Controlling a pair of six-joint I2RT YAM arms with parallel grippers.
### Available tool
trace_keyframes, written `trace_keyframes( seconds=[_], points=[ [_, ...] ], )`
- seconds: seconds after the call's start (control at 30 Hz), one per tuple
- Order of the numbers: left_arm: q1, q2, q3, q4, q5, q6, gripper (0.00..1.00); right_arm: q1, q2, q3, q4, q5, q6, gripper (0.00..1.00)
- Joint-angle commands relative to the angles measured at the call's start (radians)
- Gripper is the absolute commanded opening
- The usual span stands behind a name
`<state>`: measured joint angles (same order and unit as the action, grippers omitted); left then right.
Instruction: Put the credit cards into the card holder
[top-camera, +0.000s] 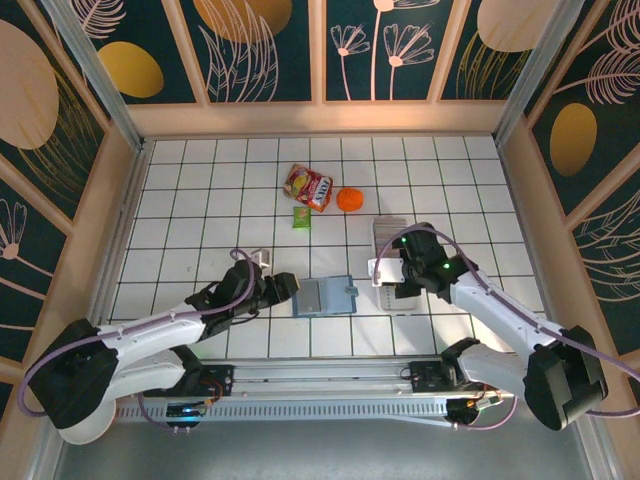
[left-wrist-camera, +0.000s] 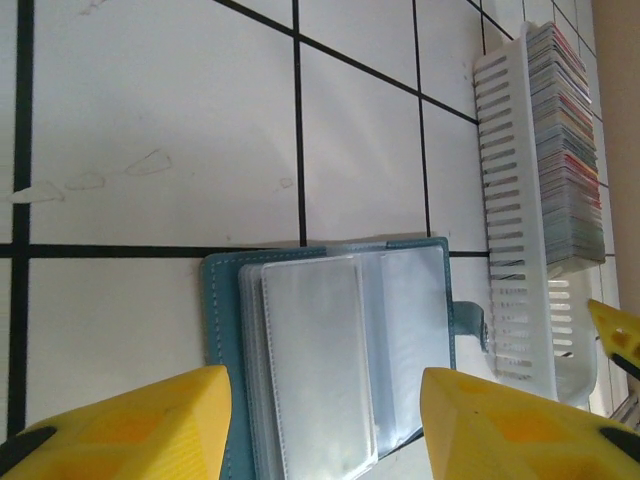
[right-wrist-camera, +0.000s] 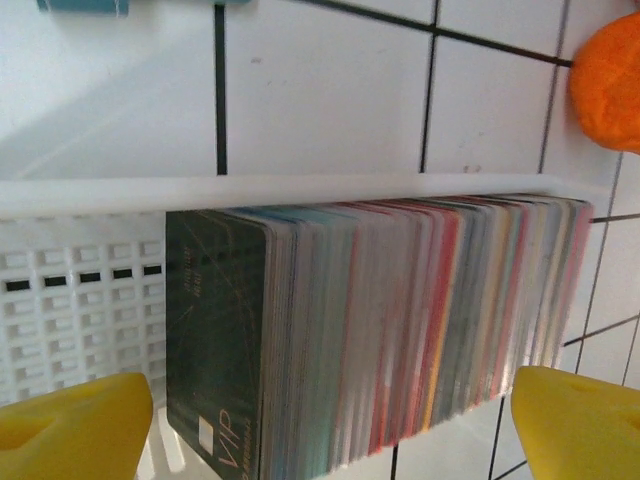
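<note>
Left gripper (top-camera: 287, 287) hangs low over the tiled table (top-camera: 200, 180) near the middle of its near edge, its yellow fingers (left-wrist-camera: 150, 425) spread apart with nothing between them but air. Just beyond its tips, the teal card holder (top-camera: 325, 296) lies open and flat, its clear sleeves facing up. The left wrist view shows the fingers standing to either side of the card holder's near end.

Right gripper (top-camera: 392, 270) is over the white slotted tray (top-camera: 390, 232), which lies just right of the card holder, toward the table's right edge. Its fingers (right-wrist-camera: 70, 430) are parted wide, flanking the credit cards (right-wrist-camera: 400, 320), which stand on edge in a tight row in the tray with a dark card at one end. An orange (top-camera: 349, 199) lies beyond the tray.
</note>
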<state>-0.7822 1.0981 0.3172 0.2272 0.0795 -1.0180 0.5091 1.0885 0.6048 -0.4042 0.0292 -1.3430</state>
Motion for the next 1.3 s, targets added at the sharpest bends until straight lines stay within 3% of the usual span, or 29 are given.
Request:
trace_keyframes(
  seconds=[0.0,0.1,0.27,0.73,0.93,1.27],
  points=[
    [-0.006,-0.039,-0.021,-0.003,0.016,-0.005,0.51,-0.009,0.022,-0.042,0.121,0.028,-0.059,0.89],
    [-0.005,-0.058,-0.04,-0.009,0.013,-0.007,0.51,-0.009,0.037,-0.038,0.146,0.016,-0.047,0.86],
    [-0.006,-0.058,-0.06,0.001,0.01,-0.018,0.47,-0.008,0.056,-0.03,0.156,0.031,-0.059,0.73],
    [-0.006,-0.031,-0.079,0.046,0.025,-0.03,0.44,0.005,0.113,-0.031,0.16,0.035,-0.059,0.76],
    [-0.005,-0.037,-0.082,0.043,0.02,-0.03,0.42,0.008,0.117,0.016,0.113,0.045,-0.052,0.61],
    [-0.005,-0.031,-0.095,0.059,0.019,-0.049,0.37,0.011,0.075,0.026,0.065,0.045,-0.056,0.47]
  ],
)
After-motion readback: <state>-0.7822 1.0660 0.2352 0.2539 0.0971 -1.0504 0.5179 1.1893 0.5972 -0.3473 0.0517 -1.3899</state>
